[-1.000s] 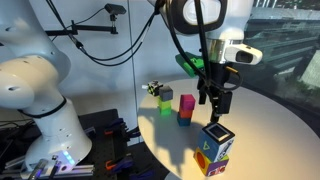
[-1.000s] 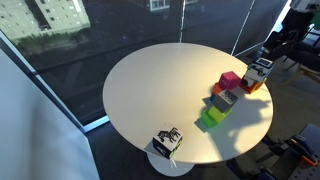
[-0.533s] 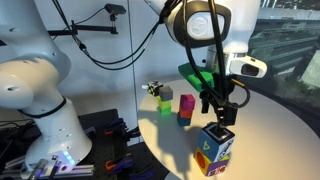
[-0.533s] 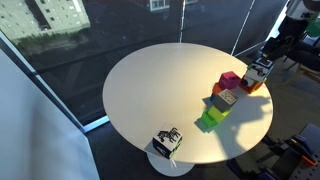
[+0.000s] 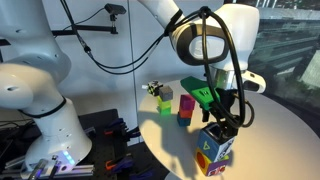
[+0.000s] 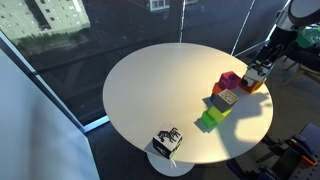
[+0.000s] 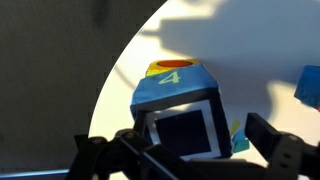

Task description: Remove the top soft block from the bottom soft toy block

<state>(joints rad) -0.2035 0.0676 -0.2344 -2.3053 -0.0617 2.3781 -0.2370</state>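
The top soft block (image 5: pixel 220 134), dark with a white-framed face, sits on the bottom soft toy block (image 5: pixel 209 159), which is orange-red with coloured patches, near the round table's edge. Both also show in an exterior view, top block (image 6: pixel 257 70) over bottom block (image 6: pixel 250 86). My gripper (image 5: pixel 223 122) hangs just over the stack, also in an exterior view (image 6: pixel 266 56). In the wrist view the top block (image 7: pixel 186 128) fills the middle with a blue side bearing a yellow figure. My open gripper (image 7: pixel 200 138) has one finger on each side of it. An orange bit of the bottom block (image 7: pixel 170 63) shows beyond.
Two small stacks of blocks stand next to the stack: pink-orange-blue and grey-yellow-green (image 6: pixel 210 118). A small black-and-white object (image 6: pixel 167 142) sits at the rim of the white round table (image 6: pixel 150 85). Another robot's white base (image 5: pixel 40 90) stands beside the table.
My gripper has come down from above the stack to the top block, and the wrist has turned. The blocks have not moved.
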